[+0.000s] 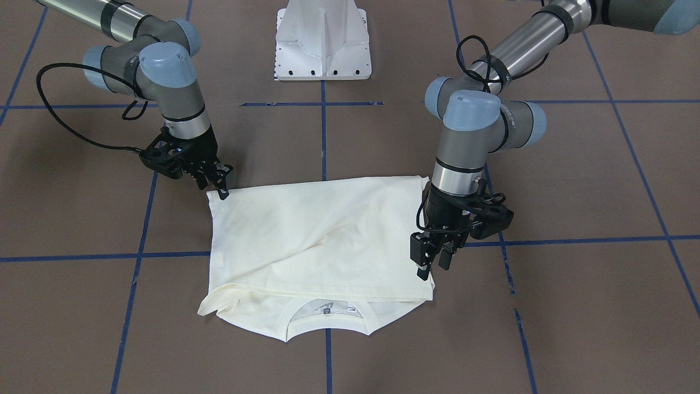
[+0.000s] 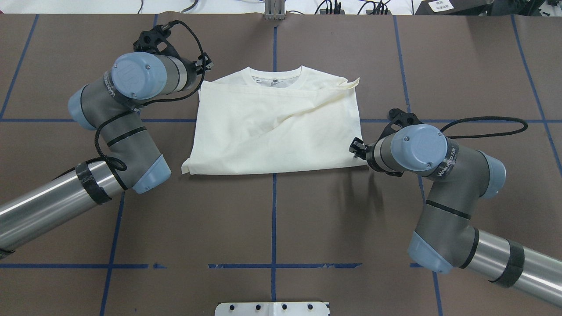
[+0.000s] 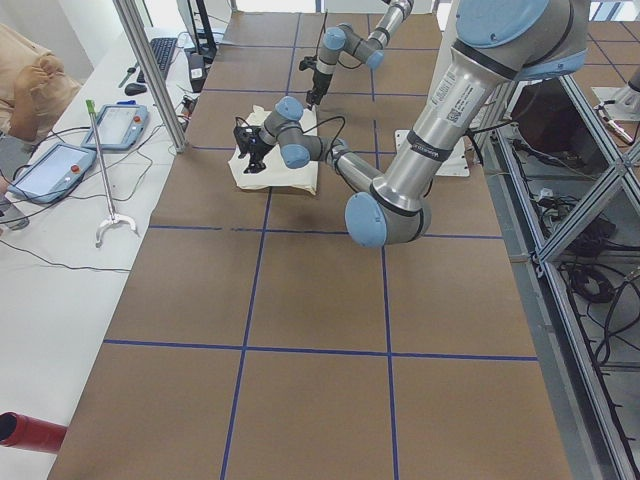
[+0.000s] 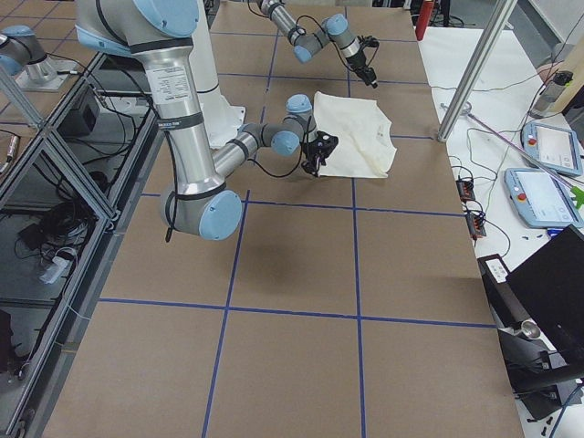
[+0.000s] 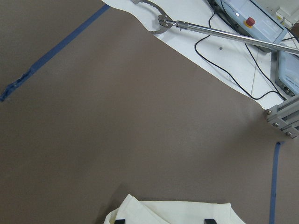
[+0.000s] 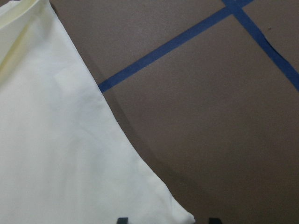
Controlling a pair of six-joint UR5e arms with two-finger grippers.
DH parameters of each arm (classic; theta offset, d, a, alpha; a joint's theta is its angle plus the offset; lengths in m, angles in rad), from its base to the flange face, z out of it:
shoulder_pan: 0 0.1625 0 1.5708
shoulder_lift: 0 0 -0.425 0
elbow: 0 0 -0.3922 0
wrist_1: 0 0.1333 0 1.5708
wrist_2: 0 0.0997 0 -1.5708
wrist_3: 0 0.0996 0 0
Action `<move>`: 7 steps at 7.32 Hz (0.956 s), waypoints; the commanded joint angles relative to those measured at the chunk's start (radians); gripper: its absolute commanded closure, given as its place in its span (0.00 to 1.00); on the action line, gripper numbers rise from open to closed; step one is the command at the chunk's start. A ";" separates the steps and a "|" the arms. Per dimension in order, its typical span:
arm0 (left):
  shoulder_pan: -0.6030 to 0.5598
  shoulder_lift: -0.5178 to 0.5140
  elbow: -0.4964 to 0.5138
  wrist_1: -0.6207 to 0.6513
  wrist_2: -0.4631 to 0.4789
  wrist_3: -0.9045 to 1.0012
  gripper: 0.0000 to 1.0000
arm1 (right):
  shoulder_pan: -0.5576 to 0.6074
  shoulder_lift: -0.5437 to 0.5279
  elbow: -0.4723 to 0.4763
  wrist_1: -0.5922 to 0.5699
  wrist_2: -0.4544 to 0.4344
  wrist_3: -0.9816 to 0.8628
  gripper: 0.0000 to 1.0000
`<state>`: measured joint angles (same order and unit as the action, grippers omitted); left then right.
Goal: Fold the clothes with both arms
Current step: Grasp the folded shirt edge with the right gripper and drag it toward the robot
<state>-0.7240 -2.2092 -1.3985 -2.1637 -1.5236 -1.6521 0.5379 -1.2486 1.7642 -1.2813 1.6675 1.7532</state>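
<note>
The cream-white T-shirt (image 1: 322, 230) lies folded into a rough rectangle, plain side up, on the brown table. Its ribbed collar (image 1: 328, 323) is at the edge far from the robot. It also shows in the overhead view (image 2: 276, 127). My left gripper (image 1: 432, 268) is open, with its tips at the shirt's collar-side corner. In the left wrist view (image 5: 163, 220) the cloth (image 5: 173, 212) lies between the spread fingertips. My right gripper (image 1: 223, 186) is open at the shirt's corner nearest the robot on the other side. It also shows in the right wrist view (image 6: 168, 219). The printed neck label inside the collar is visible.
The white pedestal base (image 1: 322, 44) stands behind the shirt on the robot's side. Blue tape lines (image 2: 274, 219) cross the table. A white bench with teach pendants (image 3: 50, 165), a long grabber tool (image 5: 210, 30) and an aluminium post (image 3: 150, 70) line the far edge.
</note>
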 commanded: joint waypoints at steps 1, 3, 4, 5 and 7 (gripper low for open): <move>0.000 0.000 -0.002 0.005 0.000 0.000 0.36 | -0.007 -0.003 -0.005 0.000 -0.003 0.003 0.84; 0.000 0.002 -0.007 0.007 0.000 0.000 0.36 | -0.006 -0.014 0.000 0.008 -0.003 -0.004 1.00; -0.002 0.002 -0.007 0.007 0.000 0.000 0.36 | -0.004 -0.014 0.011 0.014 -0.003 -0.004 1.00; -0.002 0.002 -0.007 0.007 0.000 0.000 0.36 | -0.004 -0.050 0.064 0.014 -0.002 0.000 1.00; -0.002 0.044 -0.087 0.002 -0.004 0.000 0.36 | -0.104 -0.287 0.392 0.011 0.065 0.047 1.00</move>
<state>-0.7261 -2.1968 -1.4330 -2.1585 -1.5249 -1.6521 0.5046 -1.3865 1.9622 -1.2688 1.6919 1.7663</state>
